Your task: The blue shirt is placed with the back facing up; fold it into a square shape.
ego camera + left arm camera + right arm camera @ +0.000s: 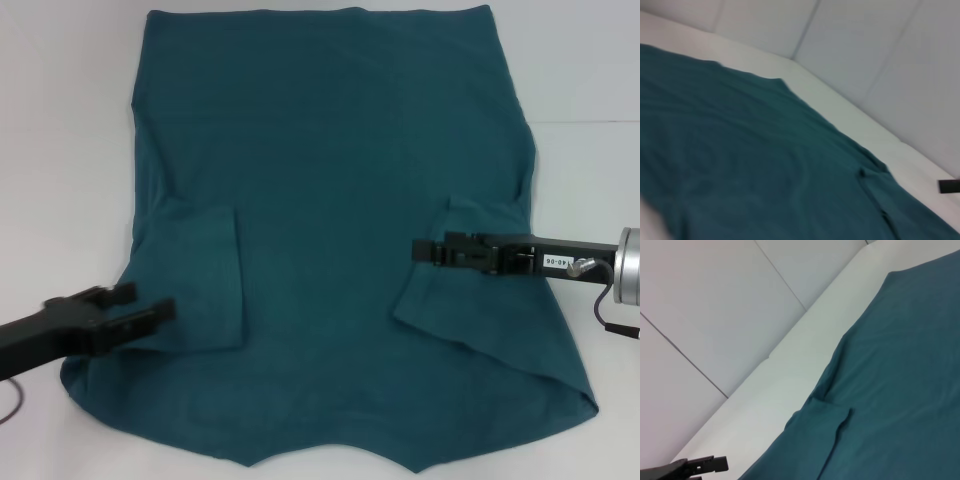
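Bright, even light; soft shadows; left pincer motion-blurred.

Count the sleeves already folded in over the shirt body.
2: left sleeve lies folded inward by the left gripper; right sleeve folded inward under the right gripper.

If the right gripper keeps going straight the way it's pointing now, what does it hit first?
The right gripper points across the table toward the robot's left, over the blue shirt. Straight on, it would likely pass over the shirt's flat middle and first meet the folded-in left sleeve. Its height above the cloth is unclear.
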